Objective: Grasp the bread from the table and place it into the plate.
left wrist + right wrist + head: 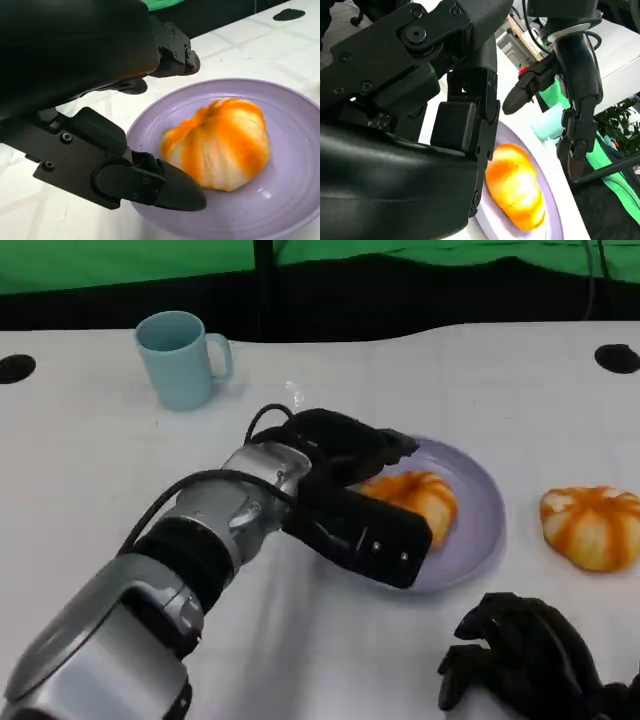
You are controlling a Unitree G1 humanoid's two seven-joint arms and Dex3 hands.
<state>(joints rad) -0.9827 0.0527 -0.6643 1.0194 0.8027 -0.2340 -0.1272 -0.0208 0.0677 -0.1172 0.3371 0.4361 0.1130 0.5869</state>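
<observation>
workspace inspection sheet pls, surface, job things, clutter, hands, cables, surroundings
surface: white table, marked with faint lines in the left wrist view.
job's things: one orange-striped bread lies on the purple plate; a second bread lies on the table beside the plate.
clutter: light blue mug, upright, at the far side.
robot hands: left robot hand over the plate, fingers apart beside the plated bread; right robot hand low at the near edge, fingers curled in, holding nothing.
cables: black cable along the left forearm.
surroundings: green backdrop behind the table.
</observation>
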